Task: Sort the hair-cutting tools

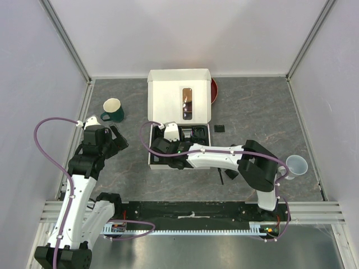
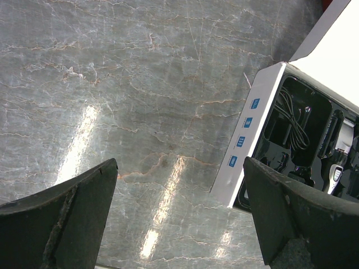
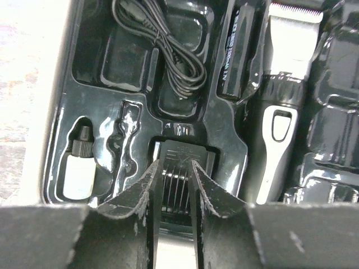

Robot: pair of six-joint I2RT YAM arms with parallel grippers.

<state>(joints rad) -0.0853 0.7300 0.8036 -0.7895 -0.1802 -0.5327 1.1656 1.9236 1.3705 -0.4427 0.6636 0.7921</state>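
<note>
Right wrist view: a black ribbed plastic comb guard (image 3: 178, 185) lies below the right gripper (image 3: 175, 193) in the black moulded tray (image 3: 224, 120).
Its recess is seen around it; the left gripper (image 2: 179, 224), spread wide, is held well apart.

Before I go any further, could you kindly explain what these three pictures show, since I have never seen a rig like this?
These are two robot arms bolted at the near edge of a grey table. The top picture comes from a fixed camera above and behind them; the other two come from cameras on each wrist.

On the table lie an open white box with a black tray, a green mug and a clear plastic cup.

The left gripper hangs open over bare table beside the box, holding nothing.

The right gripper reaches into the tray, its fingers opening above a black comb guard. Around it sit a coiled black cable, a small white bottle and the black-and-silver clipper.
</note>
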